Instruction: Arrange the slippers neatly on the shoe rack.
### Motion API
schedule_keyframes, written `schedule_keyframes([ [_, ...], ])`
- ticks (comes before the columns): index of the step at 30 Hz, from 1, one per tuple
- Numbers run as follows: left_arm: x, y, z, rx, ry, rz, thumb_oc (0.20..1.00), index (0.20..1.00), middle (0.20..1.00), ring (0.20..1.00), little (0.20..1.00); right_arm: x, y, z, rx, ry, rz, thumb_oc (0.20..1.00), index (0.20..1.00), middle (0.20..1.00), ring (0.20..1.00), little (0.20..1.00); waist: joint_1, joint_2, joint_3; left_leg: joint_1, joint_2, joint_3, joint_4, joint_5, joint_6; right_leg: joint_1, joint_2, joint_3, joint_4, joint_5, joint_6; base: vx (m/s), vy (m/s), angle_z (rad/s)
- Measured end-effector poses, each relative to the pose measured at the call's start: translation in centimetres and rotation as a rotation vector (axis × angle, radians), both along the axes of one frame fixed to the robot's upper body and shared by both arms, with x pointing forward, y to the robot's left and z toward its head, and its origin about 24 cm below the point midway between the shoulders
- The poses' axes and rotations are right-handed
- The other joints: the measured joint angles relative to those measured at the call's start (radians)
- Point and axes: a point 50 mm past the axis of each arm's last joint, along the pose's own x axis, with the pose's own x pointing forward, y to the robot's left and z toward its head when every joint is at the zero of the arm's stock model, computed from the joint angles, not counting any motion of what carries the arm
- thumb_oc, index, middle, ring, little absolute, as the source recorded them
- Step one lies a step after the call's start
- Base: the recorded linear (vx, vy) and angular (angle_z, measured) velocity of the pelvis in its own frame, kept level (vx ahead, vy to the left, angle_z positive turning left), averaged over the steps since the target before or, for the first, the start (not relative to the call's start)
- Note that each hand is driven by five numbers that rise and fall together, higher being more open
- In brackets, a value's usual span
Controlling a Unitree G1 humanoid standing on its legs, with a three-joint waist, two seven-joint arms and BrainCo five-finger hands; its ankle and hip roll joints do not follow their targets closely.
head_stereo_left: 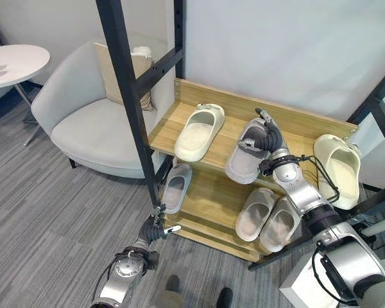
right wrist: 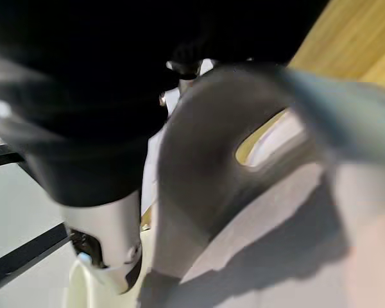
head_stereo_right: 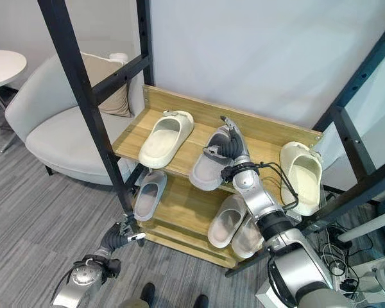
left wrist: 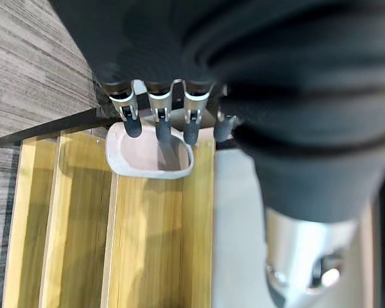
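Right hand (head_stereo_left: 267, 136) reaches to grip grey slipper (head_stereo_left: 244, 156) by its strap, toe toward rack's back; left hand (head_stereo_left: 155, 228) loosely open

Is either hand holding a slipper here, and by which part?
The right hand reaches to grip the grey slipper on the top shelf by its strap. The left hand holds nothing, fingers relaxed near the rack's lower edge.

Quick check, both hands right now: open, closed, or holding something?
Left hand: open, fingers relaxed, holding nothing, low beside the shoe rack.
Right hand: open at the strap of the grey slipper on the top shelf.
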Motion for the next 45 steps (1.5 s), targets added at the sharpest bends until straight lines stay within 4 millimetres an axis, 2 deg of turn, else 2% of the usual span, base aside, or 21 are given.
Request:
schedule_keyframes([
  [5,0.7,0.1,0.5,-0.022,-0.021,0.011,1.0,1.0,1.0,1.0,1.0,0.9,-0.3,0.7,-0.033,0.007,-0.028,1.0,1.0,1.0,1.0,1.0,0.003,-0.019,0.02,-0.008,-0.001,-0.011,0.0,0.001,-0.002,-0.004,0.0,-0.007,0.0,0.0,0.0,-0.02,-0.001,0.05],
  [11,0.8,0.5,0.6,-0.01,-0.025,0.024,1.0,1.0,1.0,1.0,1.0,1.0,-0.5,0.8,-0.043,0.007,-0.036,1.0,1.0,1.0,1.0,1.0,0.001,-0.035,0.028,-0.008,-0.001,-0.012,0.0,0.001,-0.002,-0.004,0.0,-0.007,0.0,-0.002,-0.001,0.0,0.0,0.0],
  [21,0.8,0.5,0.7,-0.009,-0.026,0.026,1.0,1.0,1.0,1.0,1.0,0.9,-0.4,0.9,-0.077,0.011,-0.026,1.0,1.0,1.0,1.0,1.0,-0.015,-0.038,0.029,-0.003,-0.001,-0.002,0.0,0.001,-0.001,-0.003,-0.001,0.0,0.0,-0.001,0.0,0.0,-0.001,-0.01],
  [26,0.7,0.6,0.6,-0.009,-0.022,0.028,1.0,1.0,1.0,1.0,1.0,0.3,-0.7,0.4,-0.085,0.027,-0.023,1.0,1.0,1.0,1.0,1.0,-0.024,-0.038,0.029,0.009,-0.001,0.011,0.0,0.0,-0.001,0.002,-0.001,0.013,0.0,-0.001,0.001,0.01,-0.014,-0.08],
  [27,0.6,0.6,0.5,-0.008,-0.019,0.028,1.0,1.0,1.0,1.0,1.0,0.3,-0.8,0.2,-0.09,0.043,-0.022,0.501,0.501,0.501,0.501,0.501,-0.033,-0.037,0.028,0.01,-0.001,0.014,0.0,0.0,0.0,0.002,-0.001,0.017,0.0,0.0,0.001,0.02,-0.008,-0.07],
  [28,0.6,0.6,0.5,-0.008,-0.018,0.028,1.0,1.0,1.0,1.0,1.0,0.3,-0.9,0.1,-0.093,0.051,-0.023,0.501,0.501,0.501,0.501,0.501,-0.036,-0.037,0.028,0.011,-0.001,0.016,0.0,0.0,0.0,0.002,-0.001,0.019,0.0,0.001,0.001,0.01,-0.009,-0.08],
  [29,0.6,0.6,0.5,-0.008,-0.017,0.028,1.0,1.0,1.0,1.0,1.0,0.3,-1.0,0.1,-0.096,0.056,-0.024,0.235,0.235,0.235,0.235,0.235,-0.04,-0.037,0.028,0.012,-0.001,0.018,0.0,0.0,0.001,0.002,0.0,0.022,0.0,0.002,0.0,-0.01,-0.008,-0.07],
  [30,0.6,0.5,0.5,-0.009,-0.018,0.027,1.0,1.0,1.0,1.0,1.0,0.3,-1.2,0.1,-0.101,0.063,-0.024,0.2,0.2,0.2,0.2,0.2,-0.045,-0.036,0.028,0.013,-0.001,0.02,0.0,0.0,0.001,0.002,0.0,0.023,0.0,0.003,-0.002,-0.01,-0.008,-0.05],
  [36,0.4,0.5,0.3,-0.01,-0.001,0.028,1.0,1.0,1.0,1.0,1.0,0.3,-1.4,0.0,-0.068,0.09,-0.024,0.2,0.2,0.2,0.2,0.2,-0.066,-0.03,0.024,0.031,0.001,0.03,0.0,-0.002,0.002,0.017,0.002,0.028,0.0,0.004,-0.003,0.0,-0.008,-0.03],
  [45,-0.4,0.7,-0.4,-0.012,0.043,0.036,1.0,1.0,1.0,1.0,1.0,0.2,-1.3,-0.7,-0.029,0.157,0.015,0.2,0.2,0.2,0.2,0.2,-0.079,-0.002,-0.011,0.037,0.001,0.039,0.0,-0.004,0.005,0.017,0.001,0.038,0.0,0.005,-0.001,0.0,-0.004,-0.02],
])
